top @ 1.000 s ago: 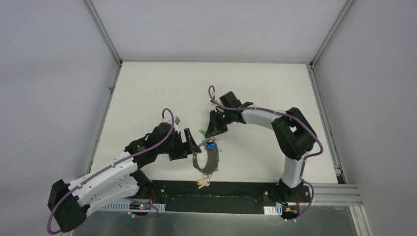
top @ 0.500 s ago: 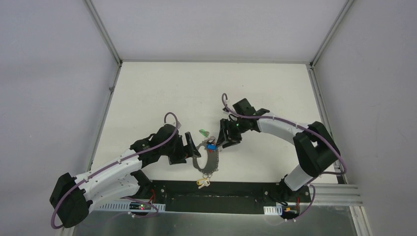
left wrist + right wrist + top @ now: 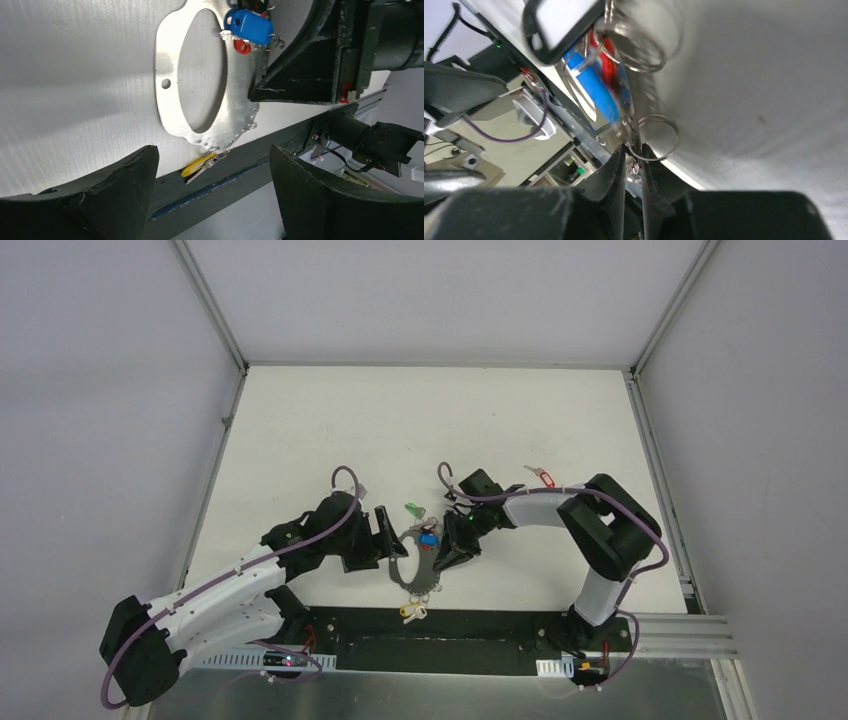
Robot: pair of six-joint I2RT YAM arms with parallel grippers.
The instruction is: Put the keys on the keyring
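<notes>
The keyring [image 3: 414, 571] [image 3: 167, 107] is a flat grey metal hoop lying near the table's front edge. A blue-headed key [image 3: 428, 537] [image 3: 248, 25] [image 3: 596, 97] and a red one [image 3: 242, 47] hang at its far rim, and a yellow key [image 3: 409, 613] [image 3: 196, 165] at its near rim. A green key [image 3: 411, 509] hangs at the hoop's far rim. My left gripper [image 3: 392, 540] [image 3: 212, 197] stands wide open at the hoop's left side, holding nothing. My right gripper [image 3: 450, 552] [image 3: 634, 150] is pinched on the hoop's right rim, where a small split ring [image 3: 653, 137] hangs.
A loose red key [image 3: 544, 476] lies on the white table beside the right forearm. The black base strip [image 3: 480, 625] runs along the front edge just below the hoop. Grey walls enclose the table on three sides.
The right gripper came forward from beside the green key to the hoop's right rim, opened, then closed there. The left gripper edged slightly toward the hoop.
</notes>
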